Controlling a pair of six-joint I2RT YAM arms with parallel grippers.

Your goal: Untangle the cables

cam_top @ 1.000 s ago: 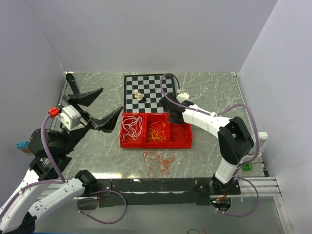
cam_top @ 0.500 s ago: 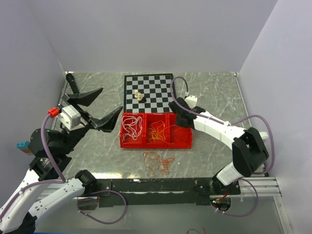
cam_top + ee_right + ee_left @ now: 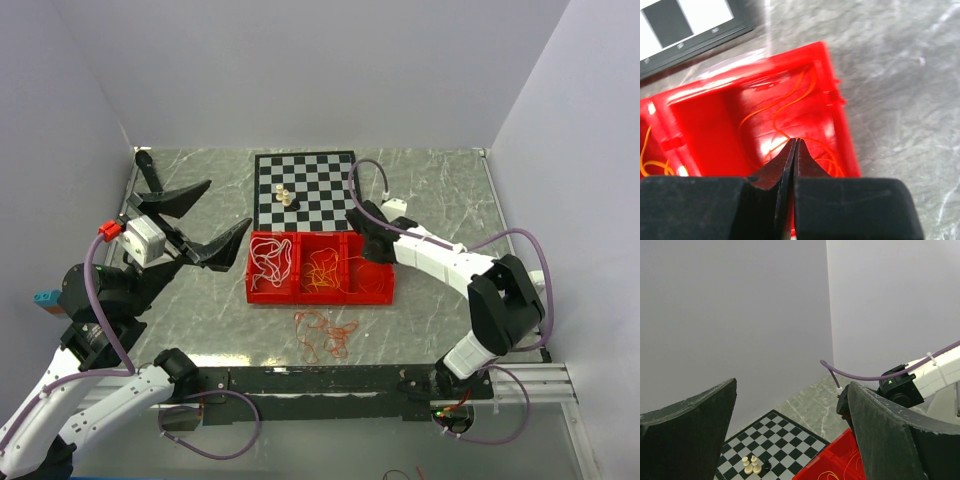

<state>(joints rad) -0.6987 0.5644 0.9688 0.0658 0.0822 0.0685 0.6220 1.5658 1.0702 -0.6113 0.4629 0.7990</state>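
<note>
Fingers (image 3: 771,172) of the right gripper (image 3: 795,144) are pressed together with no gap between them, tip down in the right-hand compartment of the red tray (image 3: 840,125). A thin red-orange cord (image 3: 790,102) loops over that compartment's floor and runs right up to the closed tip. Whether it is pinched there cannot be told.

The cables (image 3: 318,268) lie sorted by colour across the tray: white cords (image 3: 270,265) in the left compartment, yellow-orange cords (image 3: 325,280) in the middle, and the red-orange one on the right. A loose tangle (image 3: 325,333) of red-orange cord lies on the table (image 3: 440,200) just in front of the tray, apart from it.

Behind the tray, close against its far rim, sits a chessboard (image 3: 320,180). A small cluster of chess pieces (image 3: 283,196) — pale ones and a dark one — stands near the board's left side.

The left gripper (image 3: 230,203) hangs to the left of the tray, raised above the table, its fingers spread wide and holding nothing.
</note>
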